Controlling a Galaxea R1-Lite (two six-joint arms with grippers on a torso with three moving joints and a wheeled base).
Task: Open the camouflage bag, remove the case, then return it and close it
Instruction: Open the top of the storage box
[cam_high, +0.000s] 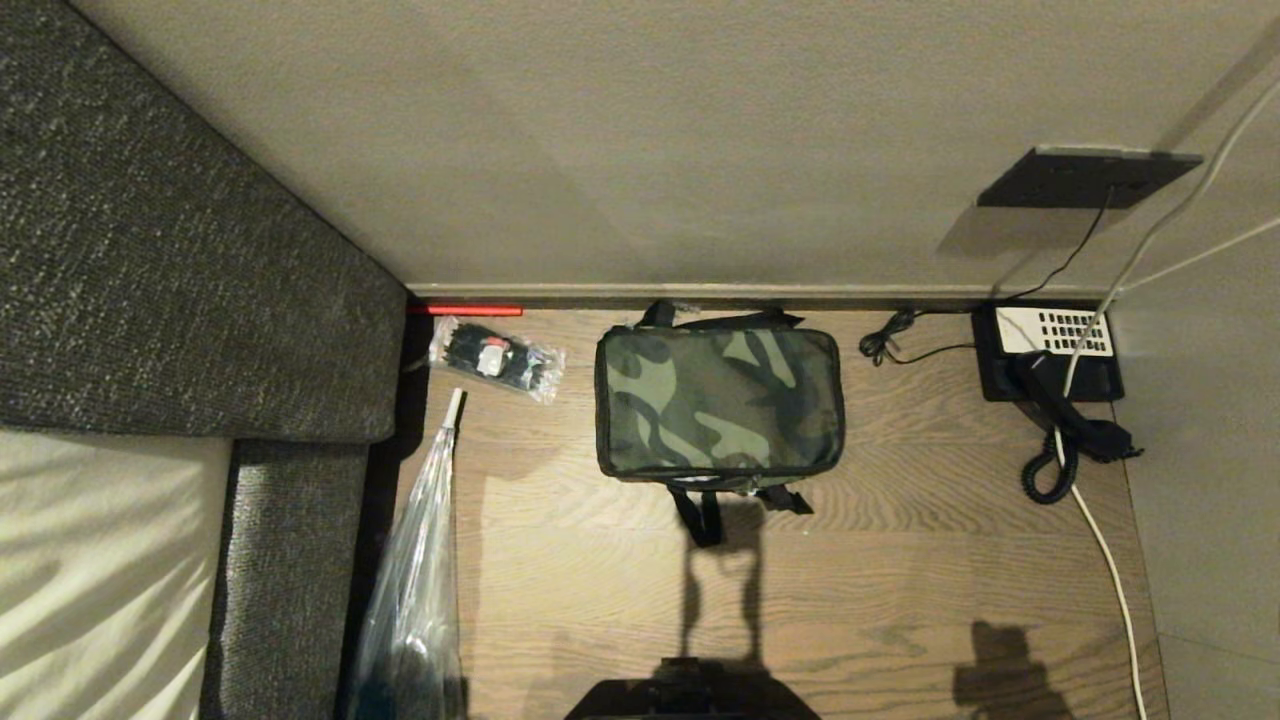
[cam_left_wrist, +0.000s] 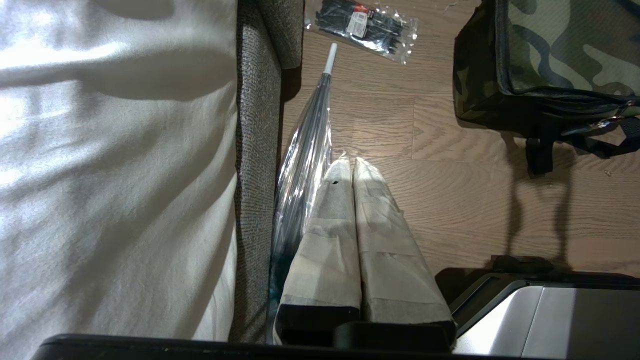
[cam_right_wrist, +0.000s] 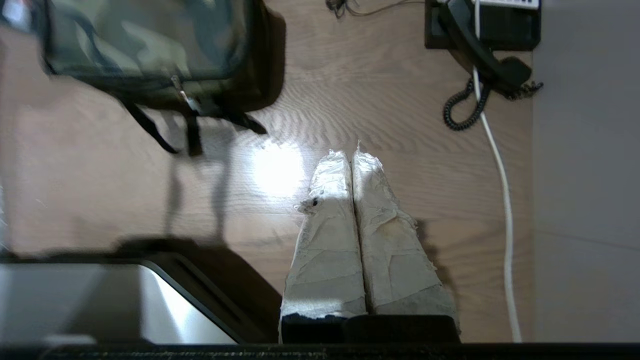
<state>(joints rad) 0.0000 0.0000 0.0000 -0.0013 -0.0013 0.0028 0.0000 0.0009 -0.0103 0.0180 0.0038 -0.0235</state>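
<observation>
I see the boxy green-black-olive camouflage bag (cam_high: 718, 405) zipped shut on the wooden floor (cam_high: 900, 560), far against the wall. My left gripper (cam_left_wrist: 350, 165) and right gripper (cam_right_wrist: 351, 157) hang low and near — taped fingers pressed together, gripping nothing.

light: dim, warm | glare: bright patch on wood floor (cam_right_wrist: 277, 170) | blur: camouflage bag (cam_right_wrist: 150, 45) smeared
</observation>
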